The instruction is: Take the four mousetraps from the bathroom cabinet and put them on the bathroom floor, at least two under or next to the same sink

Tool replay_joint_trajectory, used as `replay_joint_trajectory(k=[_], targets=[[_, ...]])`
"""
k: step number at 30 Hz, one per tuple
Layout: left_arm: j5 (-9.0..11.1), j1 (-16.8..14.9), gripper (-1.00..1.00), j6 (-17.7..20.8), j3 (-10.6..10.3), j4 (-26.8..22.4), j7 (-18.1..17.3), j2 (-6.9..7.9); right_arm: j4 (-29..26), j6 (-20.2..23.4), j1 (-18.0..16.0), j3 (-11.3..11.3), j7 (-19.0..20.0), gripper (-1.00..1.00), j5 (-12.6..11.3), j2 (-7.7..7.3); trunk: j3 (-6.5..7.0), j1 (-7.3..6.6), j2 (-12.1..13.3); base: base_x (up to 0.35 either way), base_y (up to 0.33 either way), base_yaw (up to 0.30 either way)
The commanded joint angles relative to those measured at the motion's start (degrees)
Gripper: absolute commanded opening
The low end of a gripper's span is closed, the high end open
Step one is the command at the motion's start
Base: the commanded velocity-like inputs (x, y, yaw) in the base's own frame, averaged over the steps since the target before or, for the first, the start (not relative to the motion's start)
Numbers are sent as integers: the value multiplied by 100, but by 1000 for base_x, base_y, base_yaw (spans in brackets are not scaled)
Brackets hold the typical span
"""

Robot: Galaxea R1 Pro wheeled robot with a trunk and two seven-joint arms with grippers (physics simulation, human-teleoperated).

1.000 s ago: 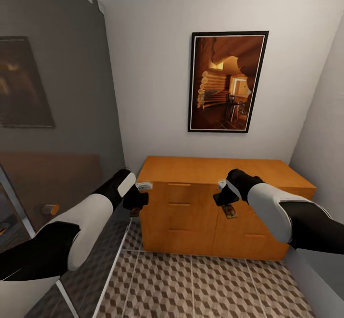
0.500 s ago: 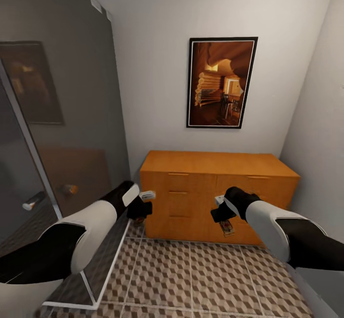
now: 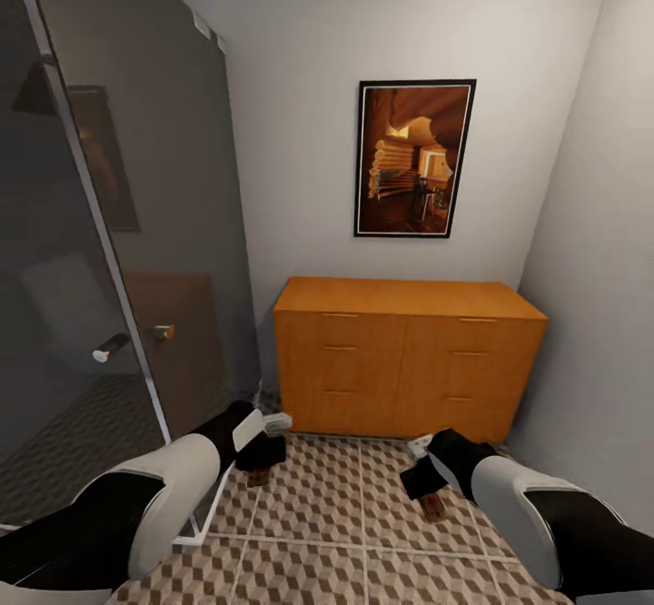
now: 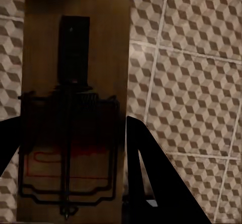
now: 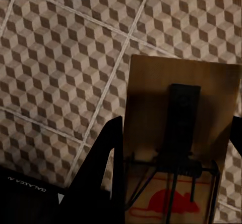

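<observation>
From the head, the view had pulled back from the cabinet (image 3: 409,360); both grippers, left (image 3: 259,464) and right (image 3: 427,491), now hung lower, before its base. Left wrist: fingers clamped a mousetrap (image 4: 73,108) above the bathroom floor (image 4: 196,82). Right wrist: fingers clamped another mousetrap (image 5: 181,148), ready for placing

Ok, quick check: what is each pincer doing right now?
Left pincer: closed on a mousetrap.
Right pincer: closed on another mousetrap.

Soft even room light; both wrist views dim, shadowed.
</observation>
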Motion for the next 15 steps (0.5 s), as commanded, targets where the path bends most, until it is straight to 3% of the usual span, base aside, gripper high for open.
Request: replay_joint_trajectory(k=[1,5,9,15], targets=[[40,13,-100,-23,-47,28,5,0,5,-4,17,-9,30,-100,44,0,-7,-4,-6,-345,81,0],[40,57,-100,-442,-47,279,-158,-6,6,-40,88,-9,32,-100,46,-14,-7,-4,-6,-345,83,0],[10,133,-100,-603,-47,366,-297,-8,9,-44,103,-9,29,-100,48,-11,-7,-4,-6,-345,85,0],[-225,586,-100,-1028,-47,394,-343,15,95,-51,107,-9,23,-100,57,7,-7,-4,-6,-342,100,0]])
